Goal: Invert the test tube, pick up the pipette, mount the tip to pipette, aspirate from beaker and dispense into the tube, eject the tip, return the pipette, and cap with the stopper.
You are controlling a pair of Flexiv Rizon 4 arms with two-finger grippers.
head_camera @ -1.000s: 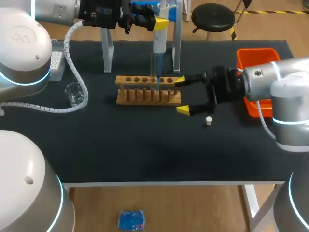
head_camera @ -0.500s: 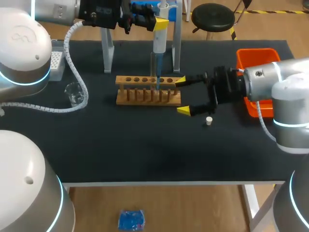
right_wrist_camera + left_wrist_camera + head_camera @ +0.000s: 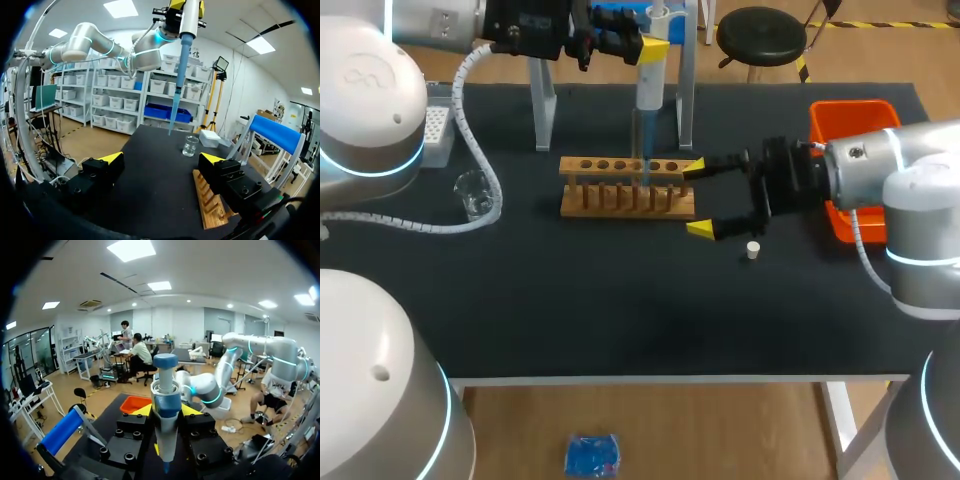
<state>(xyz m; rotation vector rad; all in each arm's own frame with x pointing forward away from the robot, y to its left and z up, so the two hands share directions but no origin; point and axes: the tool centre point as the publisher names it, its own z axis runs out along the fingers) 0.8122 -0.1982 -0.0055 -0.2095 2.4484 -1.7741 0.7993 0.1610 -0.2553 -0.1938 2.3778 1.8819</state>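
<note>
My left gripper point(image 3: 648, 46) is shut on the grey pipette point(image 3: 649, 85), holding it upright over the wooden tube rack point(image 3: 627, 187). Its blue tip point(image 3: 645, 150) points down at one of the rack's holes. In the left wrist view the pipette point(image 3: 166, 405) stands between the yellow fingertips point(image 3: 143, 410). My right gripper point(image 3: 696, 197) stands open at the rack's right end, nothing between its fingers. From the right wrist the pipette tip point(image 3: 175, 100) hangs ahead of the open gripper point(image 3: 162, 160), with the rack point(image 3: 210, 210) beside one finger. A white stopper point(image 3: 752, 250) lies near the right gripper. I cannot make out the test tube.
A glass beaker point(image 3: 473, 192) stands at the left, also seen as the beaker point(image 3: 190, 145) from the right wrist. A tip box point(image 3: 438, 130) sits at the back left, an orange bin point(image 3: 850, 125) at the back right. A metal pipette stand point(image 3: 544, 100) rises behind the rack.
The pipette's blue tip has stayed at the same height at the rack. Both arms keep their places.
</note>
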